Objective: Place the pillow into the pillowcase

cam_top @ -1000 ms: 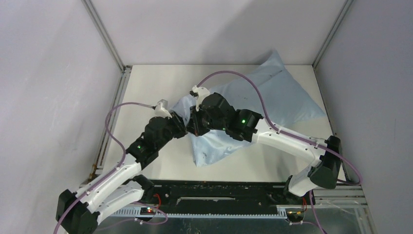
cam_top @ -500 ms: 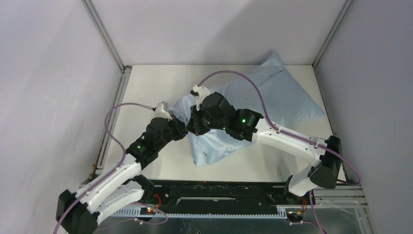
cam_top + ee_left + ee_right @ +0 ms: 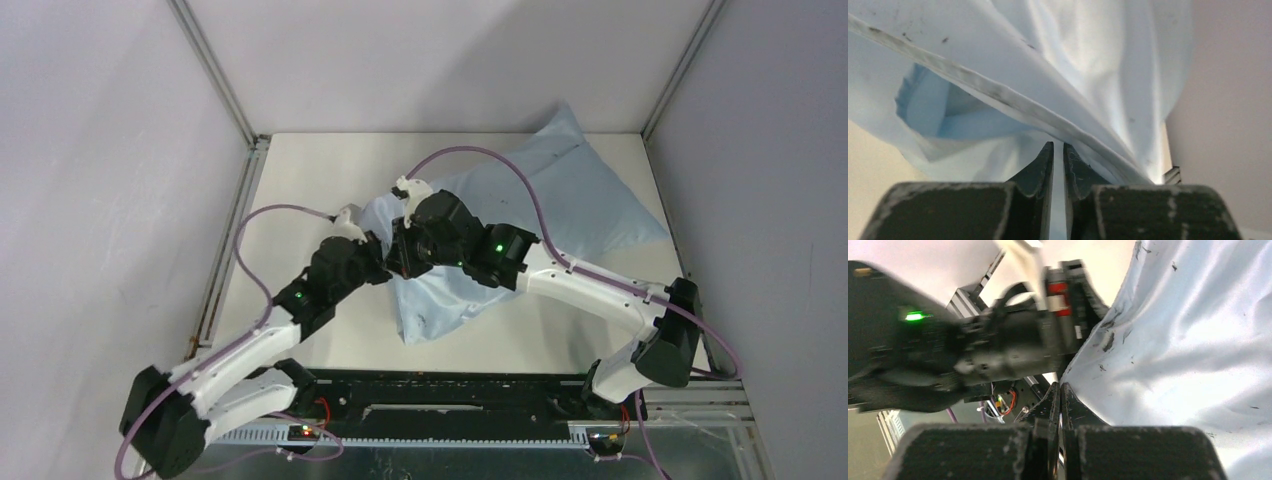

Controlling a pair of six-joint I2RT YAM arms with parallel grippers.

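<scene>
The light blue pillowcase point(image 3: 565, 195) lies from the table's middle to the back right, plump at its far end and flat and wrinkled at its near end point(image 3: 440, 300). No white pillow shows; it is hidden or out of view. My left gripper point(image 3: 384, 264) and right gripper point(image 3: 399, 256) meet at the pillowcase's left edge. In the left wrist view the left gripper point(image 3: 1058, 146) is shut on a fold of the pillowcase point(image 3: 1073, 60), below its hemmed open mouth point(image 3: 933, 107). In the right wrist view the right gripper point(image 3: 1060, 386) is shut at the edge of the pillowcase point(image 3: 1193, 340).
Grey enclosure walls with metal posts point(image 3: 215, 85) bound the table on three sides. Purple cables point(image 3: 480, 155) arch over the pillowcase. A black rail point(image 3: 450, 405) runs along the near edge. My left arm point(image 3: 973, 350) fills the left of the right wrist view.
My left arm has shifted very slightly to the right, its gripper still against the right gripper. The right arm and the pillowcase have hardly moved.
</scene>
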